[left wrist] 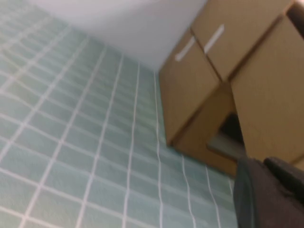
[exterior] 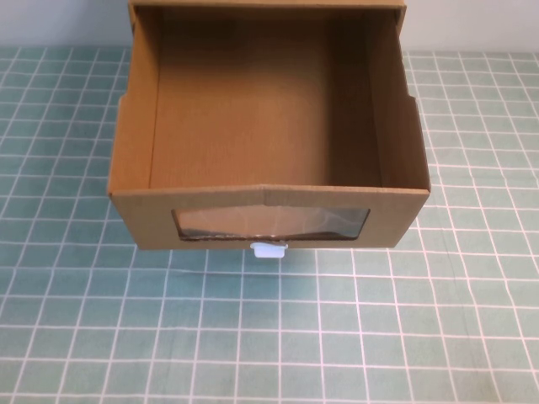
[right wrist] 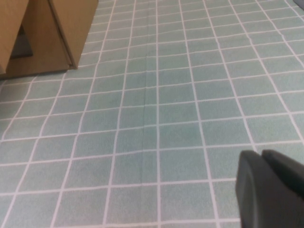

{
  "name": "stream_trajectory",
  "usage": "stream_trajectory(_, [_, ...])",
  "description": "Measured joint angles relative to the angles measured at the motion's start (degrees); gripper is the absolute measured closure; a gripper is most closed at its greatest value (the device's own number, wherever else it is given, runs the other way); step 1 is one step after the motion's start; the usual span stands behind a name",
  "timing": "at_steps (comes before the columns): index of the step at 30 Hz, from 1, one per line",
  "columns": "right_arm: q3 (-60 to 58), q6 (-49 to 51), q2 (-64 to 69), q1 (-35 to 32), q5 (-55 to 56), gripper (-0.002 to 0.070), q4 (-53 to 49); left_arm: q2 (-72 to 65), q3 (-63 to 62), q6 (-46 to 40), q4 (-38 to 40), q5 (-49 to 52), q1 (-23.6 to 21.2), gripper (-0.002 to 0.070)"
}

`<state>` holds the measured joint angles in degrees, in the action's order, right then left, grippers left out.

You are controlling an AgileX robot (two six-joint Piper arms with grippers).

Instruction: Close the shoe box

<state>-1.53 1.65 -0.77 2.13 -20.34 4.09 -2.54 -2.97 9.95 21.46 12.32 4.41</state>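
The shoe box is brown cardboard, and its drawer is pulled far out toward me and is empty inside. Its front has a clear window with a small white pull tab just below. Neither gripper shows in the high view. In the left wrist view the left gripper is shut and empty, low beside the box's left side. In the right wrist view the right gripper is shut and empty over the mat, well to the right of the box corner.
A green mat with a white grid covers the table around the box. A pale wall stands behind the box. The drawer's back end sits in the outer sleeve at the far edge.
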Motion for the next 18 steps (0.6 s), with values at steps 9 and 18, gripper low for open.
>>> stream_trajectory(9, [0.0, 0.0, 0.0, 0.0, 0.0, 0.0689, 0.0, -23.92, -23.04, -10.85, 0.24, 17.33, 0.0, 0.068])
stream_trajectory(18, [0.0, 0.0, 0.0, 0.0, 0.0, 0.0689, 0.0, -51.81, -50.9, -32.02, 7.84, 26.28, 0.0, 0.068])
